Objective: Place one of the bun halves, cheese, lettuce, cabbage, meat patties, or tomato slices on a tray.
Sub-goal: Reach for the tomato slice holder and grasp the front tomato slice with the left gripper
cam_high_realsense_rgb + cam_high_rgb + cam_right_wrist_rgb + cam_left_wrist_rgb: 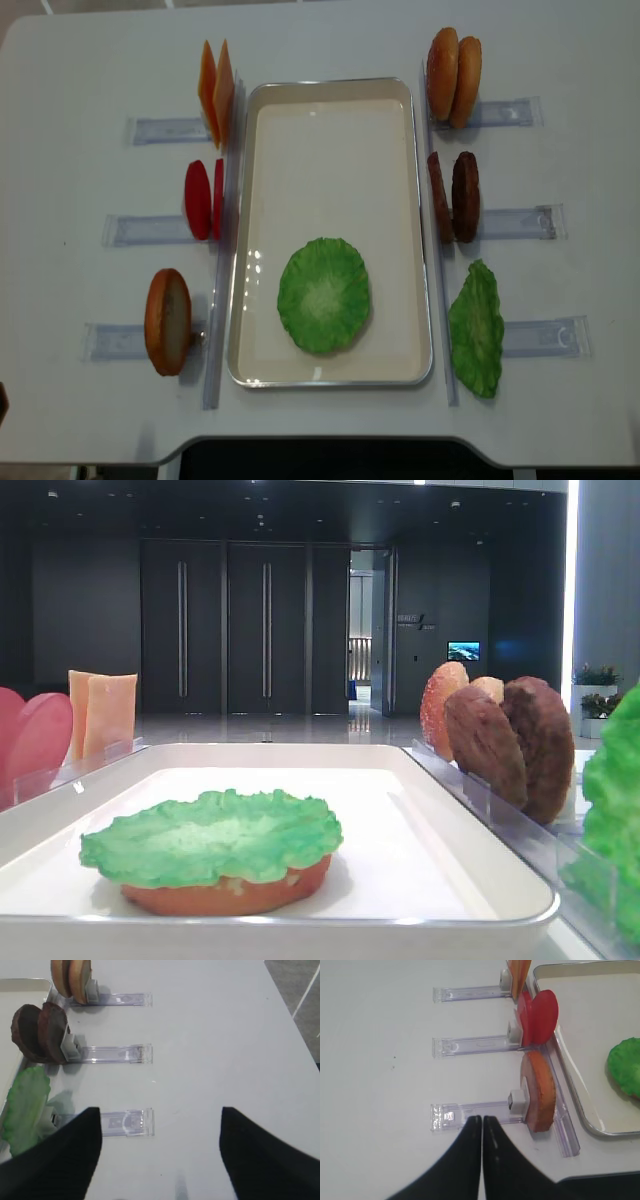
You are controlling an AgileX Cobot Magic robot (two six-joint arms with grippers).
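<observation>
On the white tray [330, 110] lies a green lettuce leaf [323, 295] on top of an orange bun half [225, 893]. Left of the tray, cheese [215, 92], tomato slices [203, 198] and another bun half [168, 320] stand on edge in holders. To its right stand two bun halves [454, 63], meat patties [455, 197] and a green leaf [476, 328]. My left gripper [482, 1118] is shut and empty over the strip beside the bun half [540, 1092]. My right gripper [159, 1110] is open over bare table, right of the leaf [25, 1105].
Clear plastic holder strips [520, 222] stick out sideways from each upright piece on both sides of the tray. The table's front edge [320, 445] runs close below the tray. A dark hall with doors shows behind in the low view.
</observation>
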